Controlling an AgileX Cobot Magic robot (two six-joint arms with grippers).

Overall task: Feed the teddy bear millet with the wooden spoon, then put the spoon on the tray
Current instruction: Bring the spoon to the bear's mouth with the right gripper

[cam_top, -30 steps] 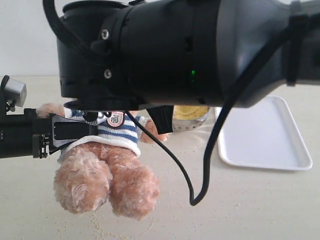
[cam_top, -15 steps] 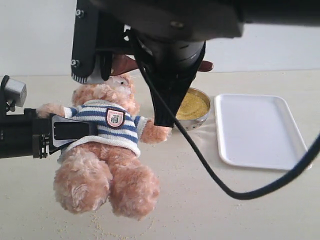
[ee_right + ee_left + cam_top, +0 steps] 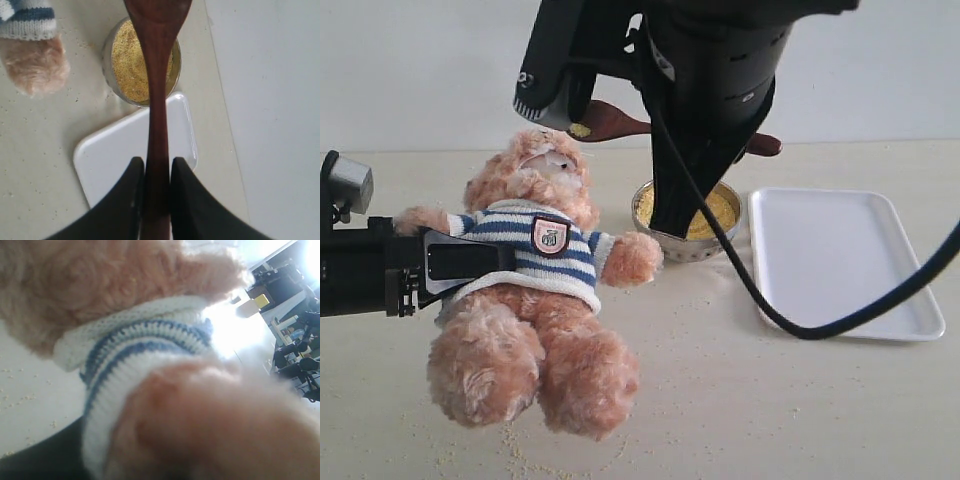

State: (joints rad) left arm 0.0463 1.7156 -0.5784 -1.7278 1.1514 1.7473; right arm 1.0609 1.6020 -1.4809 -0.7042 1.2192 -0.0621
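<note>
pale table [image 3: 740, 400] carries a metal bowl [image 3: 702, 248], white tray [image 3: 840, 260] and scattered millet [image 3: 520, 457]

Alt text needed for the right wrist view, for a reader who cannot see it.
The right gripper is shut on the handle of the wooden spoon, which extends above the white tray and the metal bowl of millet. The teddy bear's striped sleeve and paw show beside the bowl.

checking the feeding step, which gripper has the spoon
The right gripper, jaws clamped on the handle of the wooden spoon; the left gripper holds the teddy bear by its torso instead.
</note>
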